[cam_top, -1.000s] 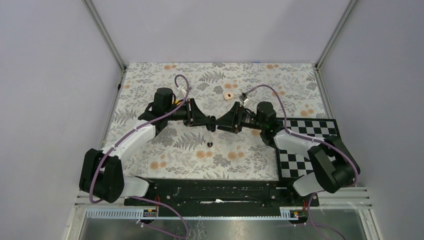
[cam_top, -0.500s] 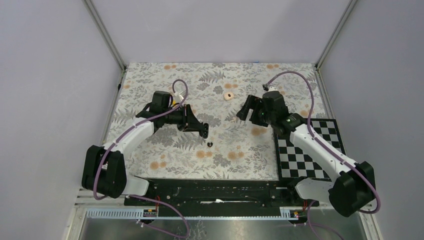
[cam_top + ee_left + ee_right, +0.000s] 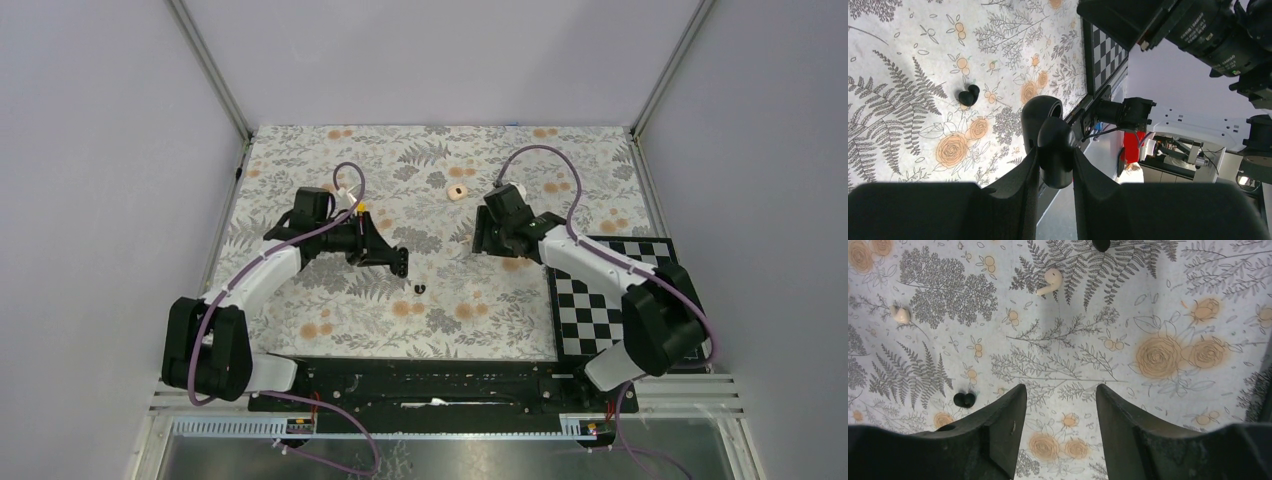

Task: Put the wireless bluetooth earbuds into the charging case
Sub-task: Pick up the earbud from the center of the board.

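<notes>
1. The two arms were nose to nose a second ago, and now they've pulled apart over the table (image 3: 300,160).
2. The left fingers (image 3: 1018,186) pinch the case (image 3: 1048,140), holding it off the table.
3. The right fingers (image 3: 998,425) are spread and empty.
4. One earbud (image 3: 419,288) lies on the table between them and is probably the next pickup.

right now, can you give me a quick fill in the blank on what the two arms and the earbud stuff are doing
1. The left pincer is shut on a glossy black ____.
2. The right pincer is ____, with nothing between its fingers.
3. A black earbud lies loose on the floral cloth, nearer the ____ pincer.
Missing words: case; open; left.
</notes>
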Action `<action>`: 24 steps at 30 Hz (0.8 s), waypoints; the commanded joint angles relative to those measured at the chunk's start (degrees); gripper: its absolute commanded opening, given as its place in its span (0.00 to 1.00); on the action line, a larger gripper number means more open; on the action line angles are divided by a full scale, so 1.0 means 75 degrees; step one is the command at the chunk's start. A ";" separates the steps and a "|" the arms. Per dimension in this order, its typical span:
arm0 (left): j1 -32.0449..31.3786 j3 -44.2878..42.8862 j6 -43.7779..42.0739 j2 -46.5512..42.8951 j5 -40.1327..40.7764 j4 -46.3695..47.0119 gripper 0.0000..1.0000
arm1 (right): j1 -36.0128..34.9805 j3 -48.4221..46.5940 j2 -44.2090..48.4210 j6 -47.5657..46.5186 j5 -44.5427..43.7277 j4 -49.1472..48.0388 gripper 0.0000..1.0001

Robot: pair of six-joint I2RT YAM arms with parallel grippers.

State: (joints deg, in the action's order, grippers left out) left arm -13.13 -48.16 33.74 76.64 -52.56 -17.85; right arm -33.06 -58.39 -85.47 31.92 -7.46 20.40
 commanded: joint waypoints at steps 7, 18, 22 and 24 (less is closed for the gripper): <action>0.0039 0.0353 0.0524 -0.0422 -0.0150 0.0904 0.00 | 0.0043 -0.0832 -0.1778 -0.0048 -0.0398 -0.1242 0.49; 0.0039 0.0355 0.0547 -0.0460 -0.0174 0.1012 0.00 | 0.0224 -0.1871 -0.3074 0.0353 -0.0349 -0.1008 0.48; 0.0039 0.0397 0.0526 -0.0394 -0.0204 0.1041 0.00 | 0.0252 -0.2083 -0.3354 0.0362 -0.0549 -0.0990 0.47; 0.0039 0.0398 0.0517 -0.0381 -0.0236 0.1040 0.00 | 0.0259 -0.2191 -0.3474 0.0373 -0.0563 -0.0963 0.46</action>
State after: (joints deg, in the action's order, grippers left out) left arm -13.04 -45.25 37.82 75.00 -52.86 -12.78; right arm -31.44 -71.48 -109.65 33.89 -9.17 13.41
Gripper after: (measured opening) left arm 0.276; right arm 0.468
